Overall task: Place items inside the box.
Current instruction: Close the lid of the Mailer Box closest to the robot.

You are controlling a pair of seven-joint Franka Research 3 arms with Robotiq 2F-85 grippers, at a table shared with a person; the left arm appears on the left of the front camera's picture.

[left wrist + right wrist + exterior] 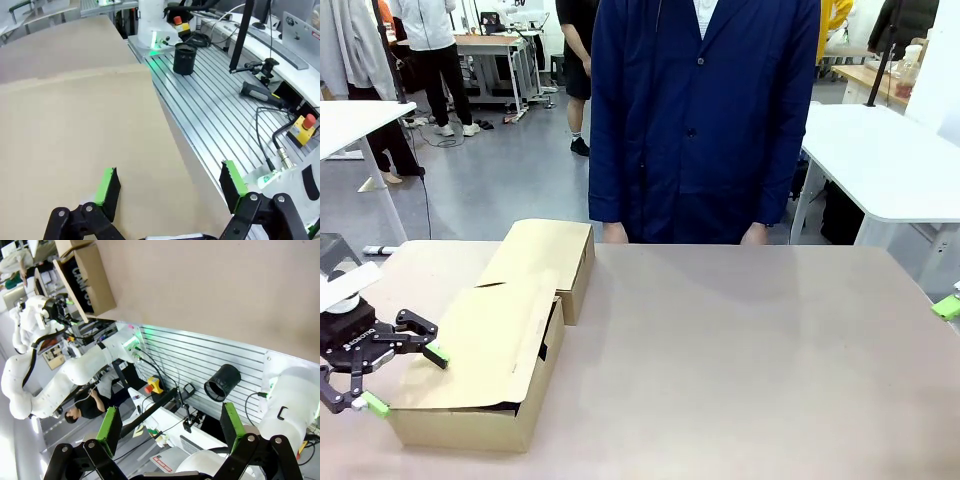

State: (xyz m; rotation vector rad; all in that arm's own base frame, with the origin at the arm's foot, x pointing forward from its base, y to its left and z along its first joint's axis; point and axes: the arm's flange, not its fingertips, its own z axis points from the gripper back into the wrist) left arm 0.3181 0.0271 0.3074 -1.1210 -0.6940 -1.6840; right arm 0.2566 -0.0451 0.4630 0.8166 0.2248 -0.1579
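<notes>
A cardboard box (490, 350) lies at the table's left with its flaps laid over it; a second box stands behind it, toward the far edge. My left gripper (405, 378) stands open at the box's near left corner, nothing between its fingers. In the left wrist view, my left gripper (170, 182) straddles the edge of the cardboard (75, 140). In the right wrist view the box (95, 275) shows a dark face lettered "CAMPUS"; I cannot tell whether that is a pouch. The items are otherwise out of view. My right gripper (170, 422) is open and off the table's right side.
A person in a navy coat (700, 120) stands at the far edge, hands (613, 233) resting on it. The brown table (740, 360) is bare to the right of the boxes. A black cup (184, 58) sits on the slotted metal base at the table's near side.
</notes>
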